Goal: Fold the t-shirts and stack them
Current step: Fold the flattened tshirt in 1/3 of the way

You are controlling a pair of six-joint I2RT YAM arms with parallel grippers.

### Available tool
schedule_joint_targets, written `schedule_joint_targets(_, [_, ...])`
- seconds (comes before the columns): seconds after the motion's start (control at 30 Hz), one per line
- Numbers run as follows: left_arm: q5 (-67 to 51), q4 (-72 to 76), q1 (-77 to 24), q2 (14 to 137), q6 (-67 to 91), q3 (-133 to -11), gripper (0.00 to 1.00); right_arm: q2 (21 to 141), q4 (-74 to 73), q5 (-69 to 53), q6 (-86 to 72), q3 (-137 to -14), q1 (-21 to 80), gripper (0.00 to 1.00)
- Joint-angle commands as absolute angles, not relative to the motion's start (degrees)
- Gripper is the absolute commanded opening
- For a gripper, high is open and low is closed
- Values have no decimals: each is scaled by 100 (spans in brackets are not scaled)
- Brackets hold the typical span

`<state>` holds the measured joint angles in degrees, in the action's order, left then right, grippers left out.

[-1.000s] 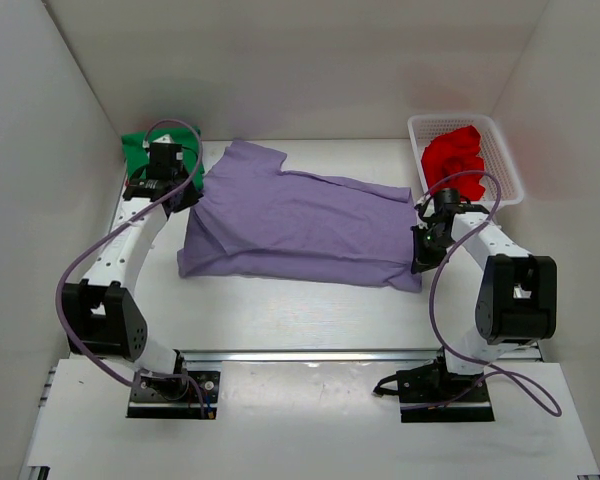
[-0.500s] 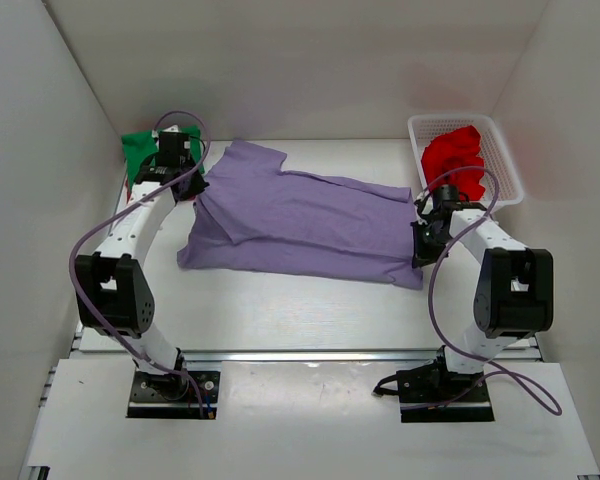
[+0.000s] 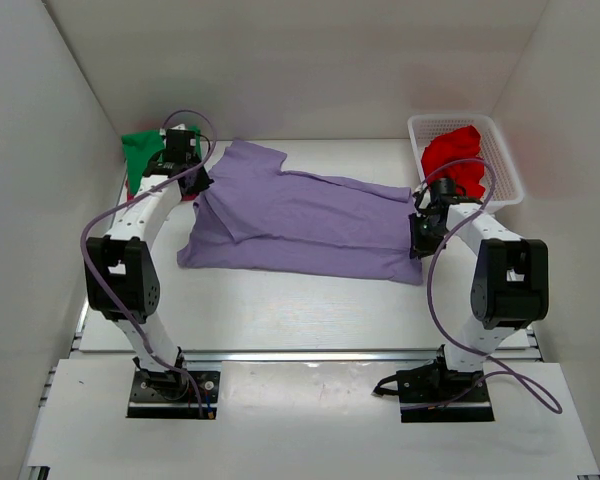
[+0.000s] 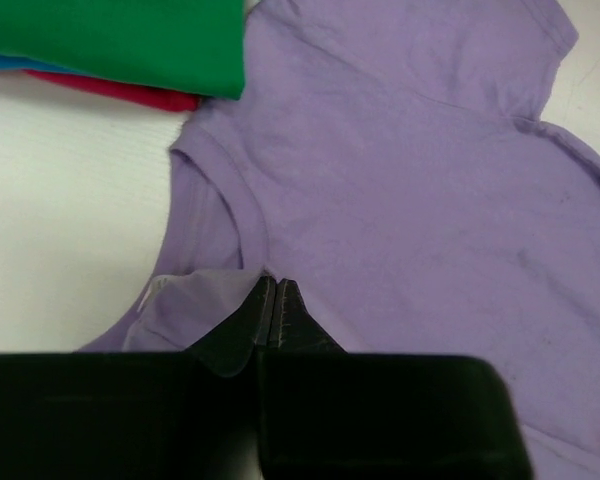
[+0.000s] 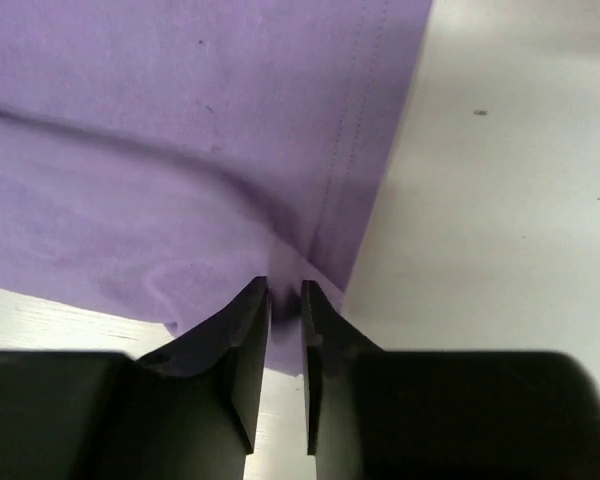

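Between the two grippers, on a white table [image 3: 280,300], a soft purple tee [image 3: 300,220] lies spread flat and lightly creased. The left arm [image 3: 140,215] stretches far forward. Its left gripper [image 4: 277,282] is closed, pinching a raised fold at the tee's edge. The right arm [image 3: 485,240] reaches forward with its elbow raised. The right gripper [image 5: 285,290] has its jaws a crack apart, puckered hem between the tips. Beyond it, a lattice basket [image 3: 507,160] holds a crumpled red tee [image 3: 455,160]. Beyond the left gripper, a green tee [image 3: 140,150] tops a folded stack.

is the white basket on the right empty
No, a crumpled red t-shirt lies bunched inside the white basket.
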<state>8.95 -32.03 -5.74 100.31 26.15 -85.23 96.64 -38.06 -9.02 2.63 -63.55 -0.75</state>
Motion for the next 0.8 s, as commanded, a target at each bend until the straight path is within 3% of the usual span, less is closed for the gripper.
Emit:
schedule_joint_targets(0.0, [625, -2630, -545, 9940, 2566, -8596, 6, 9651, -3542, -703, 264, -6504, -26, 18])
schedule_joint_targets(0.03, [581, -2558, -528, 9836, 2593, -8526, 15, 9616, -3455, -512, 272, -6434, 122, 30])
schedule_joint_targets(0.07, [624, -2401, -519, 9757, 2575, -8395, 23, 9546, -3402, -318, 342, -6451, 167, 51])
schedule_joint_targets(0.1, [676, -2252, -440, 9634, 2619, -8350, 28, 9475, -3419, -203, 351, -6495, 254, 59])
schedule_joint_targets(0.17, [843, -2320, -440, 9502, 2602, -8358, 46, 9423, -3602, -10, 325, -6652, 325, 64])
schedule_joint_targets(0.33, [1511, -3557, -369, 9422, 2294, -8727, 62, 9071, -3797, 115, 106, -6654, 264, 69])
schedule_joint_targets(0.47, [1635, -4498, -527, 9080, 2390, -8290, 57, 8703, -4183, -140, -517, -6391, 237, 68])
schedule_joint_targets(0.6, [1442, -4465, -475, 8194, 2575, -6877, 56, 8193, -4219, -246, -1185, -5863, 238, 61])
schedule_joint_targets(0.77, [1608, -4456, -668, 7822, 2874, -6004, 59, 7946, -4227, -316, -1783, -5502, 360, 61])
